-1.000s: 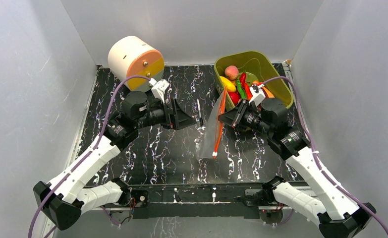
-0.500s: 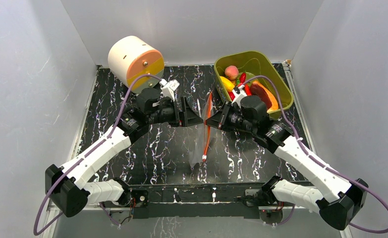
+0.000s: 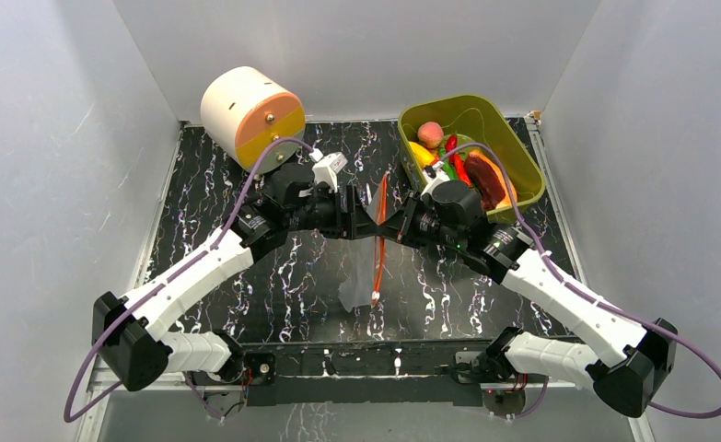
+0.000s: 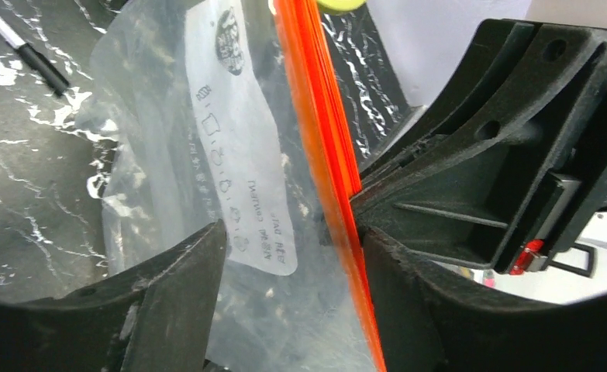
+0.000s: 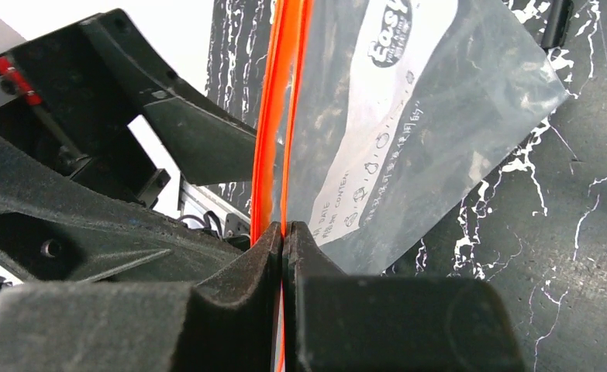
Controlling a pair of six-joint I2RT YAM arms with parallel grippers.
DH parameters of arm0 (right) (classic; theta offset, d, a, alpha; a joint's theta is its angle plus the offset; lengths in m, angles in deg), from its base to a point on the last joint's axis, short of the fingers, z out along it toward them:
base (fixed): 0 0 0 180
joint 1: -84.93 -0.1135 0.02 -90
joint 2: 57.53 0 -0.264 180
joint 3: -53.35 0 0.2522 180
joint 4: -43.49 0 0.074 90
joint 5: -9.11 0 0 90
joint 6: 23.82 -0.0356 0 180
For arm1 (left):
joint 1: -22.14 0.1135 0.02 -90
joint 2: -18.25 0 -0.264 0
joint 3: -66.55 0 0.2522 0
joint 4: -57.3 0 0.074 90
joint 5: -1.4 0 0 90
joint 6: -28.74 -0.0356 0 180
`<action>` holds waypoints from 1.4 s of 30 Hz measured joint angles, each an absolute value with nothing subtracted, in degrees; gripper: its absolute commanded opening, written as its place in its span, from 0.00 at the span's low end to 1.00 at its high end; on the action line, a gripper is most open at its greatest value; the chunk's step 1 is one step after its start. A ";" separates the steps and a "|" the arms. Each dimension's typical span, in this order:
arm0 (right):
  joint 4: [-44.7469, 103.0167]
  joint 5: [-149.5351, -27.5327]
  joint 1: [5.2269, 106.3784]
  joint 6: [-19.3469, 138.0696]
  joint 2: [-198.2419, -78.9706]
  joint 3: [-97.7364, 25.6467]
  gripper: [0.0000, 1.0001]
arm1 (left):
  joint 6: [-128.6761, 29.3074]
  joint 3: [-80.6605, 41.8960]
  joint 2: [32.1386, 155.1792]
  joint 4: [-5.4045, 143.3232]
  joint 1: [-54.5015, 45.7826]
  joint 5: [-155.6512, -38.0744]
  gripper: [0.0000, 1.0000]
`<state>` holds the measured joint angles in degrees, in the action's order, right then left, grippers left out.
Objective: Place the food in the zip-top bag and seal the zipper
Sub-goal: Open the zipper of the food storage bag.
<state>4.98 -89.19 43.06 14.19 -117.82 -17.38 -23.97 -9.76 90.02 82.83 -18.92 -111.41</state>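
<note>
Over a black marble-patterned tabletop (image 3: 292, 295), the crinkly transparent zip-top bag (image 4: 230, 155) is hanging between both grippers. The right gripper (image 5: 283, 232) is clamping its thin orange-red zipper strip (image 5: 273, 116) between pressed-together fingertips. The left gripper (image 4: 292, 240) is gaping wide around the bag, the strip passing just beside one finger (image 4: 439, 310).

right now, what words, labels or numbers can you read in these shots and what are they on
"Easy": large logo on the white panel of the zip-top bag, partly cut off at the top of the right wrist view, so the last letter is a guess.
"DATE", "CONTENTS": small print lower on that panel, barely legible.
Fine print under the logo: too blurred.
Left wrist view: same panel mirrored through the plastic, unreadable.
Nothing else shows text.
</note>
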 measured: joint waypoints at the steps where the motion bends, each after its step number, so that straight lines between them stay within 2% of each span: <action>1: 4.74 -88.84 43.00 13.99 -117.91 -17.38 0.00 | -24.77 -10.37 90.22 83.71 -19.22 -110.45 0.53; 4: 4.15 -88.03 42.80 13.51 -117.93 -17.38 0.00 | -27.13 -11.75 90.35 86.68 -19.88 -107.63 0.41; 7: 4.43 -87.57 42.63 13.25 -117.88 -17.40 0.00 | -29.47 -13.39 90.81 90.50 -20.34 -104.44 0.38; 14: 4.63 -87.22 42.21 13.01 -117.88 -17.40 0.00 | -32.84 -16.51 93.01 97.35 -21.17 -100.20 0.37; 18: 4.63 -86.81 42.10 12.68 -117.91 -17.42 0.00 | -32.53 -16.99 93.04 97.30 -21.21 -101.68 0.41; 23: 4.50 -86.54 41.49 12.46 -118.67 -18.36 0.00 | -30.74 -16.93 93.04 95.31 -21.34 -104.68 0.41; 25: 4.45 -86.39 41.36 12.46 -119.02 -18.85 0.00 | -30.50 -16.77 93.06 95.12 -21.19 -104.70 0.36; 29: 4.54 -86.35 40.79 12.51 -119.54 -19.26 0.00 | -30.09 -16.64 93.06 95.23 -21.30 -104.81 0.14; 32: 2.20 -84.66 40.55 12.77 -119.87 -20.22 0.00 | -30.65 -17.19 93.06 97.08 -21.50 -103.13 0.00; 42: -6.56 -74.61 40.42 12.59 -118.10 -21.21 0.00 | -35.55 -22.30 88.45 106.53 -21.54 -86.12 0.00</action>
